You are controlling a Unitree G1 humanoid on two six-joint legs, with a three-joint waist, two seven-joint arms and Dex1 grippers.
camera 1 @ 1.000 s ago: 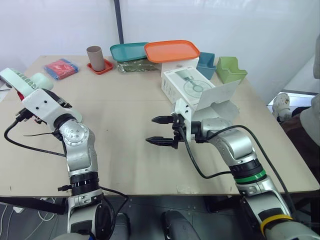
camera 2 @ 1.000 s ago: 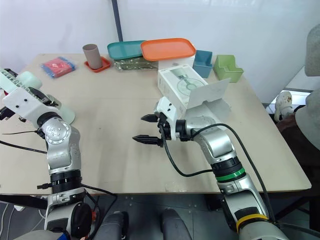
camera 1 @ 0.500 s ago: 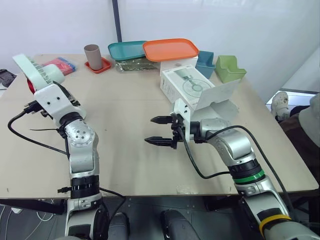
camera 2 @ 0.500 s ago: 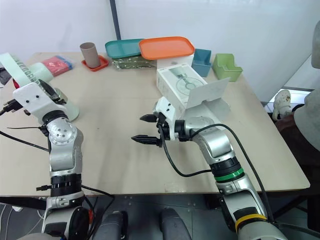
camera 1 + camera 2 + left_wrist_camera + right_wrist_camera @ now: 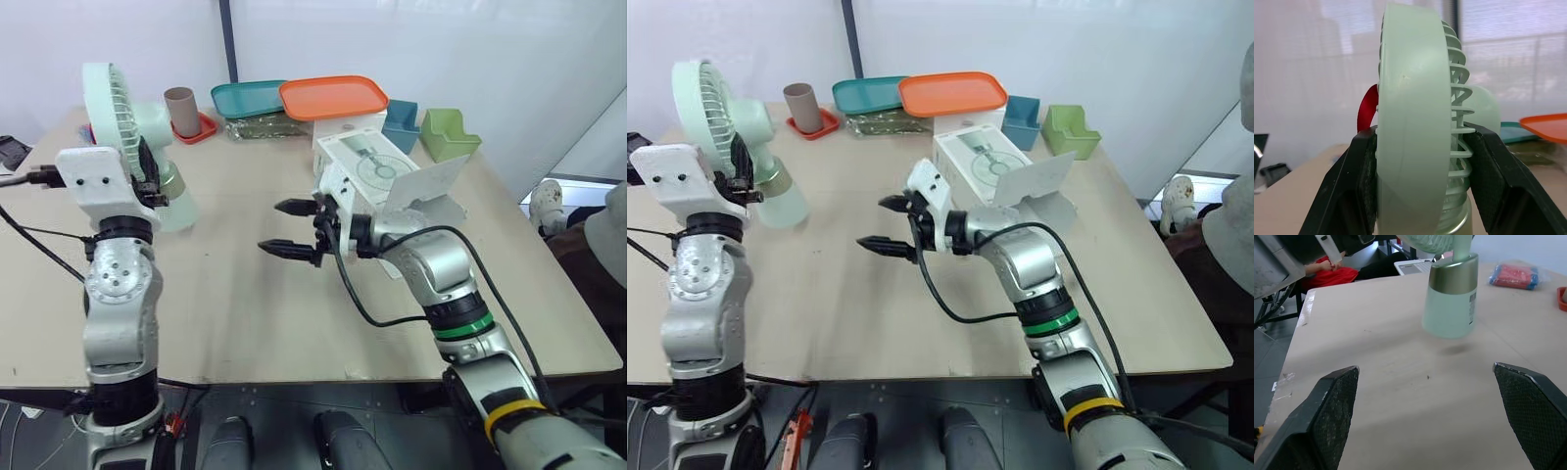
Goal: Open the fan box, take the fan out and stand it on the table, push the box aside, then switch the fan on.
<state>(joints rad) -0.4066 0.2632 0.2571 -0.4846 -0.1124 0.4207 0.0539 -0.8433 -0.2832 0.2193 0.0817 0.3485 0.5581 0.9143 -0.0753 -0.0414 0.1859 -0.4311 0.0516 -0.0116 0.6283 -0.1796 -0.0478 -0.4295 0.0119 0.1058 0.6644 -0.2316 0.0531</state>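
Note:
A pale green fan (image 5: 110, 110) is upright over the left part of the table, its round base (image 5: 174, 202) hanging just above the tabletop with a shadow under it (image 5: 1450, 298). My left gripper (image 5: 1420, 181) is shut on the fan's head, one black finger (image 5: 1349, 186) on each side of the grille. The white fan box (image 5: 364, 164) lies at the table's middle right with its flap (image 5: 428, 186) open. My right gripper (image 5: 284, 227) hovers open left of the box, fingers pointing at the fan, nothing between them.
Along the back edge stand a brown cup (image 5: 182, 110) on a red coaster, a teal tray (image 5: 250, 98), an orange tray (image 5: 333, 96), a blue bin (image 5: 403, 125) and a green bin (image 5: 449, 134). A red and blue packet (image 5: 1518, 275) lies at the far left.
My left arm has swung the fan from tilted at the far left to upright and carried it rightward over the table. The right gripper has shifted a little left, still open.

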